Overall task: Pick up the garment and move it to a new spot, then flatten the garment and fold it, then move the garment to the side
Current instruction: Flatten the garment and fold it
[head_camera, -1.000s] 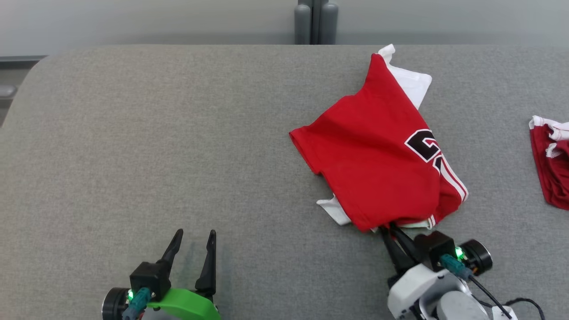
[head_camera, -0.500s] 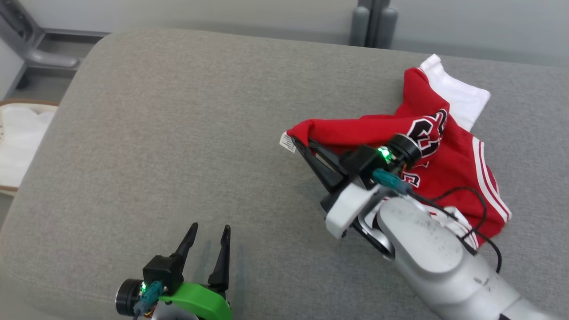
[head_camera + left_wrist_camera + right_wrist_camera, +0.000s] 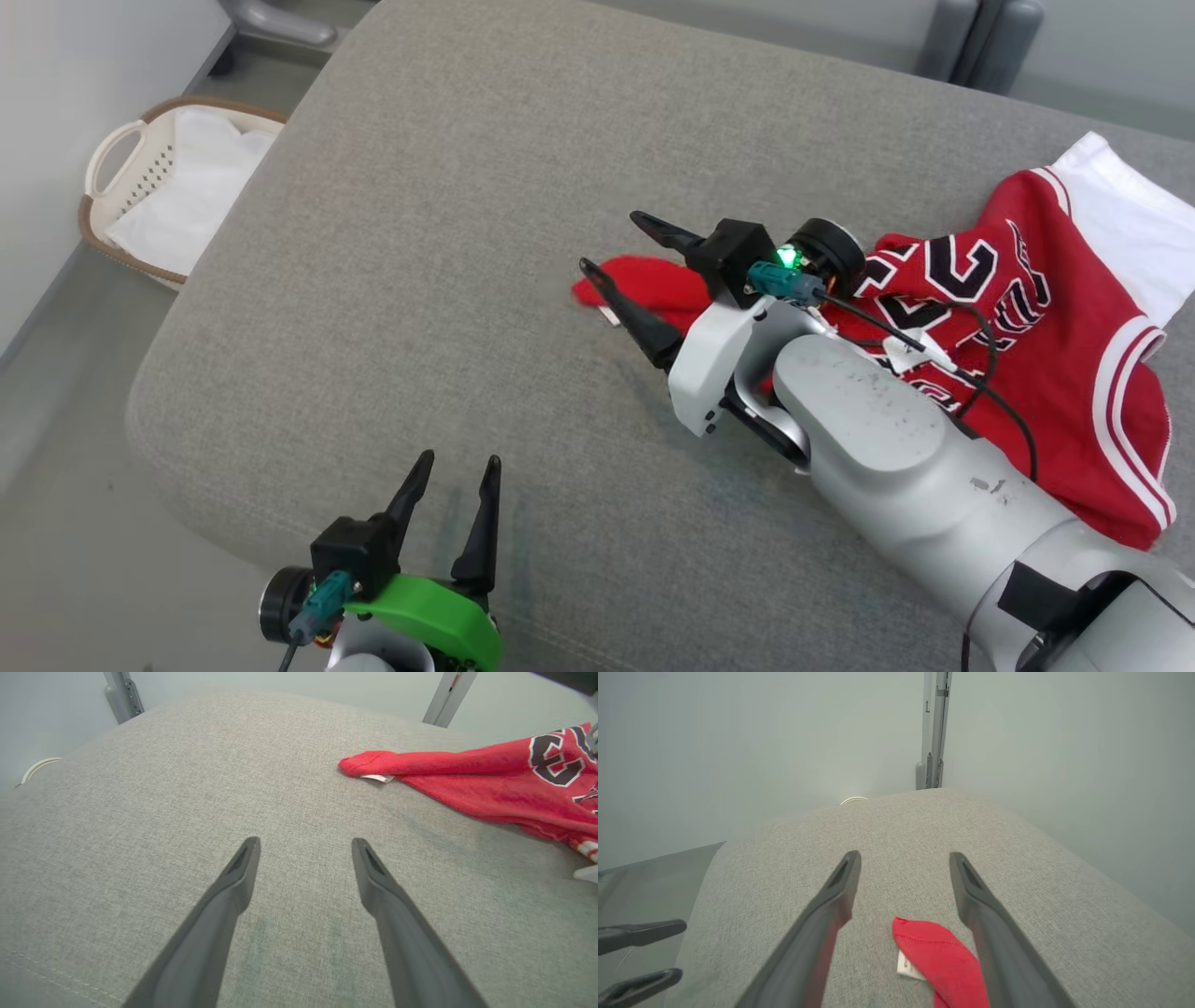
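A red jersey [image 3: 1055,355] with black numbers and white trim lies stretched across the right side of the grey padded table [image 3: 467,233]. Its left corner with a white tag [image 3: 934,952] points toward the middle. My right gripper [image 3: 609,241] is open just above that corner, and the corner lies on the table between the fingers [image 3: 905,855] without being held. My left gripper [image 3: 461,457] stands open over bare cloth near the front edge, well left of the jersey [image 3: 467,779]. It holds nothing [image 3: 304,841]. Its two fingers also show at the lower left of the right wrist view [image 3: 682,949].
A white piece of cloth [image 3: 1120,215] sticks out from under the jersey at the far right. A wicker laundry basket [image 3: 112,168] with white lining stands on the floor left of the table. Grey posts [image 3: 980,37] rise behind the table's far edge.
The head camera has swung left. My right gripper dragged the jersey's corner leftward across the table, then opened and let it go. The left gripper stayed open but moved and turned a little.
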